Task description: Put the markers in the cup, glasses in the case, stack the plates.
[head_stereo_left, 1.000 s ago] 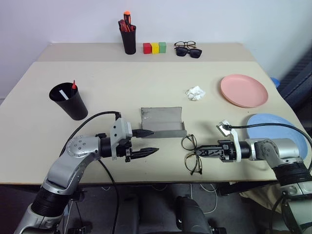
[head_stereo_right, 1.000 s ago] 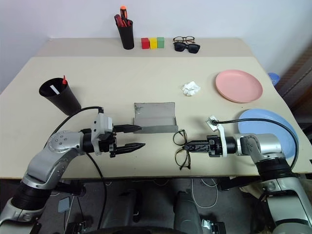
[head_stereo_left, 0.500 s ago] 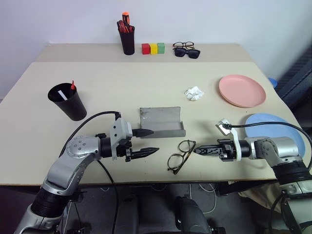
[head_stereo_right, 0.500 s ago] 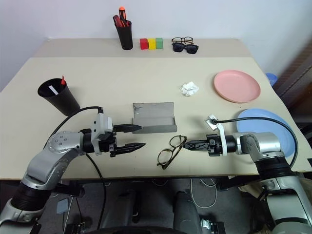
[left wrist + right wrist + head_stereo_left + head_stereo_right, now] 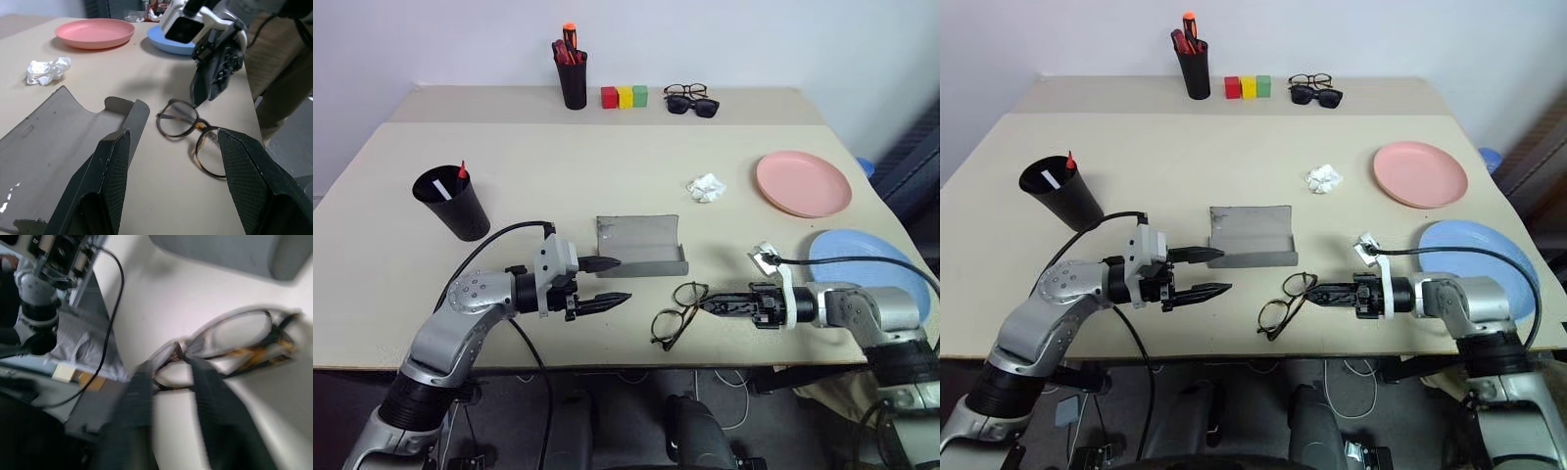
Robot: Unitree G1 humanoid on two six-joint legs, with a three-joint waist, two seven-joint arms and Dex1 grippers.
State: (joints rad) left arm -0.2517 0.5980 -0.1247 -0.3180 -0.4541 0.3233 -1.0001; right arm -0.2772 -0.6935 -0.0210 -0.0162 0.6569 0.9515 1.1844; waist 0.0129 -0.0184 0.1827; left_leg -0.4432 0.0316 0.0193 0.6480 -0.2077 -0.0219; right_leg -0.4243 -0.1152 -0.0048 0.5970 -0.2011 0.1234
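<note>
2 robot grippers low over the table's front edge, left gripper half open and empty beside the open case, right gripper a little open, tips at the glasses, hold unclear.

left arm: reaches in from 8 o'clock, forearm level, wrist pointing toward 3 o'clock | left gripper: fingers spread apart, nothing between them | right arm: enters from 4 o'clock, forearm low over the surface, pointing toward 9 o'clock | right gripper: fingers parted a little
</note>
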